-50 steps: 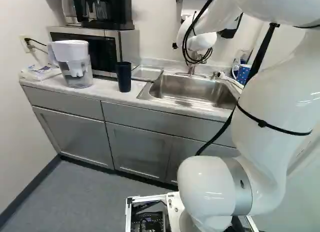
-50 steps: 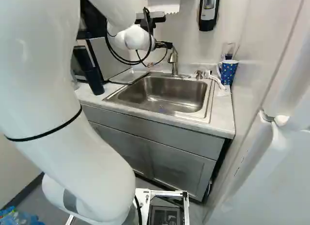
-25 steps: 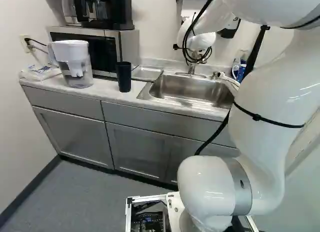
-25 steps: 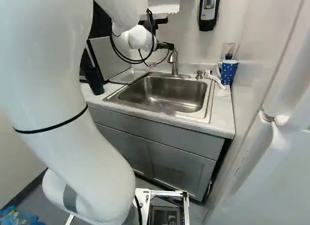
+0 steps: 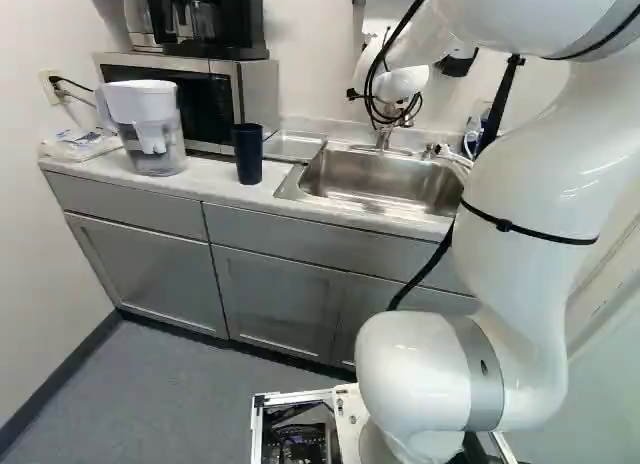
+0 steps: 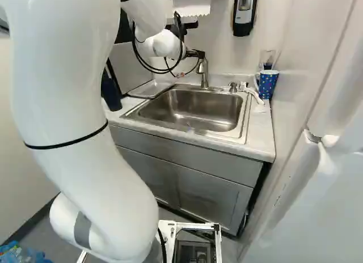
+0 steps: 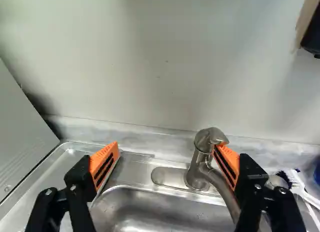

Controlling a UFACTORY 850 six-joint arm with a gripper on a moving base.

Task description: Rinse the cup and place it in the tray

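Note:
In the right base view my gripper (image 6: 197,54) is up by the faucet (image 6: 203,73), above the sink's back edge. The wrist view shows the gripper (image 7: 166,148) open with no object held; one orange pad (image 7: 229,164) is right at the faucet's top (image 7: 209,138), contact unclear. A dark blue tumbler (image 5: 248,153) stands upright on the counter left of the sink (image 6: 193,110). A dotted blue mug (image 6: 266,84) stands at the counter's back right corner. The shallow metal tray (image 5: 293,146) lies between the tumbler and the basin.
A microwave (image 5: 190,99) and a water pitcher (image 5: 149,129) stand left of the tumbler. A white brush (image 6: 253,94) lies beside the mug. The soap dispenser (image 6: 245,12) hangs on the wall; a white door (image 6: 323,178) stands at the right.
The arm's big upper links have swung leftward in the left base view and rightward in the right one. The wrist and gripper have shifted slightly rightward in the right base view. The base stays put.

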